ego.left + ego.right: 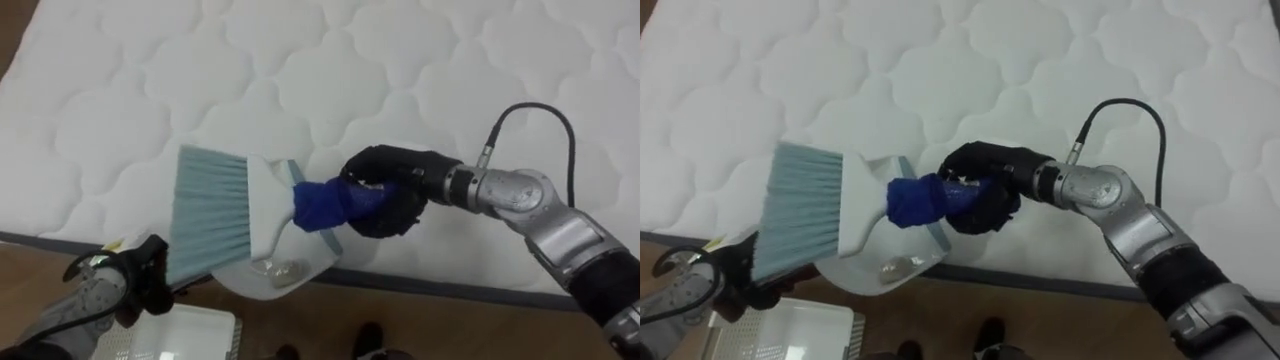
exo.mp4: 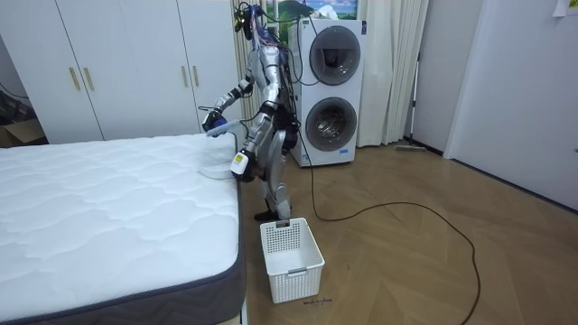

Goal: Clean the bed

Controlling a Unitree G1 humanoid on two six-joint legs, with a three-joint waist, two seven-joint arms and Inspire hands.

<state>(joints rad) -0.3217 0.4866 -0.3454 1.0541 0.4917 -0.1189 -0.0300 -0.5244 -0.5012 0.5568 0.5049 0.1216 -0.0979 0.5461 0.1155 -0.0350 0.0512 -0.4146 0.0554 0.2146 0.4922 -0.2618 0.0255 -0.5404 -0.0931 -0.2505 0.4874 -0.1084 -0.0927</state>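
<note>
Both hands show at the near edge of the bed (image 1: 420, 60), whose white quilted mattress is bare. The right hand (image 1: 392, 190), in black, comes in from the right and is closed round the blue handle of a brush (image 1: 255, 212). The brush lies almost level, pointing to the robot's left, so its pale blue bristles are the part farthest from the hand and hang over the mattress edge.

Just under the brush head sits a white dustpan (image 1: 262, 278), partly on the mattress edge and partly out over the floor. A small pale bit (image 1: 285, 272) lies inside the pan; what it is I cannot tell. The left hand (image 1: 140, 275) is low on the left, just beside the bristles, and holds the dustpan.

On the wooden floor below the left hand stands a white plastic basket (image 1: 185, 335). In the room view the robot stands beside the bed, leaning toward it, with the basket near its feet and two stacked washing machines (image 2: 332, 90) behind it.
</note>
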